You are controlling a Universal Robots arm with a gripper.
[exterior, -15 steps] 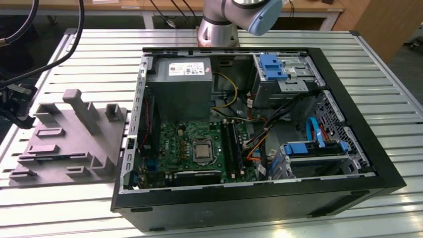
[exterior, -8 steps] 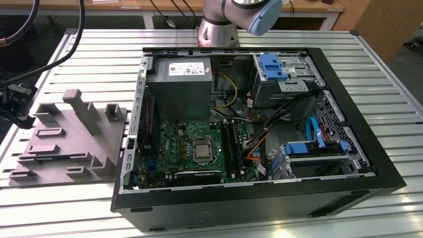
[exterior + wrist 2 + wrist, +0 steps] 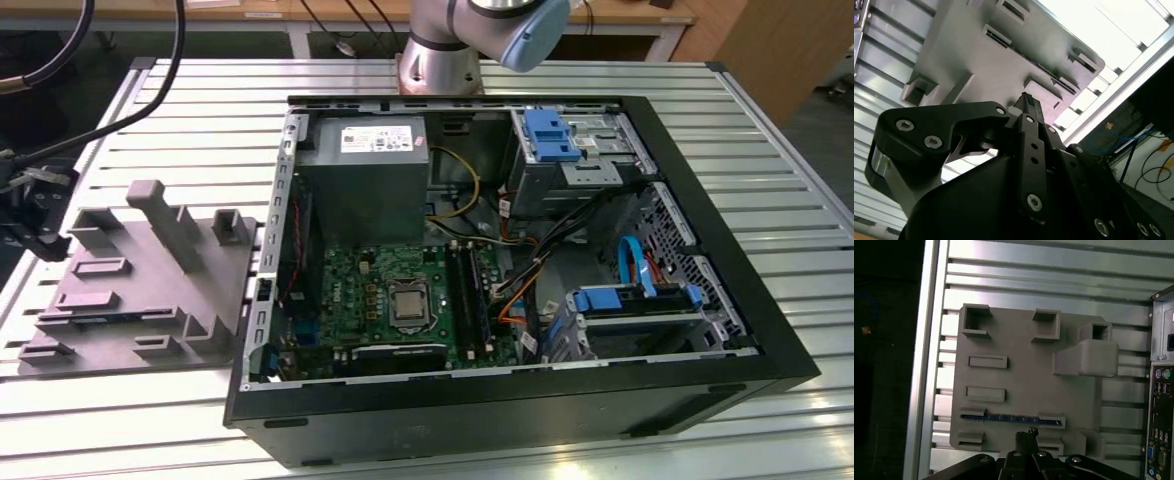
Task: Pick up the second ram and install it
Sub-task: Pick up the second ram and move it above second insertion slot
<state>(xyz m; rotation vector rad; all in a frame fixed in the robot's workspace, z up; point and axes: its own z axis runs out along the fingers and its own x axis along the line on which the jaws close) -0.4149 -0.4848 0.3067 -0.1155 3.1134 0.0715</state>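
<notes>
The second ram [image 3: 1011, 419] is a thin blue stick standing on edge in a slot of the grey holder block [image 3: 1024, 375]. In the exterior view the holder block [image 3: 147, 285] sits to the left of the open computer case [image 3: 694, 330], and the ram's blue edge [image 3: 114, 319] shows near the block's front. My gripper [image 3: 40, 235] hangs above the holder's left end, apart from it. Its black fingertips [image 3: 1026, 436] are pressed together with nothing between them, a little off the ram's slot. In the second wrist view the gripper [image 3: 1026, 102] hovers over the block [image 3: 979, 55].
The motherboard [image 3: 387, 290] lies in the case with a square silver processor [image 3: 404, 303] and long black slot strips [image 3: 467, 285] beside it. A grey power-supply box [image 3: 367, 160] and drive cages [image 3: 574, 150] fill the back. The arm's base [image 3: 447, 50] stands behind the case on the slatted metal table [image 3: 120, 420].
</notes>
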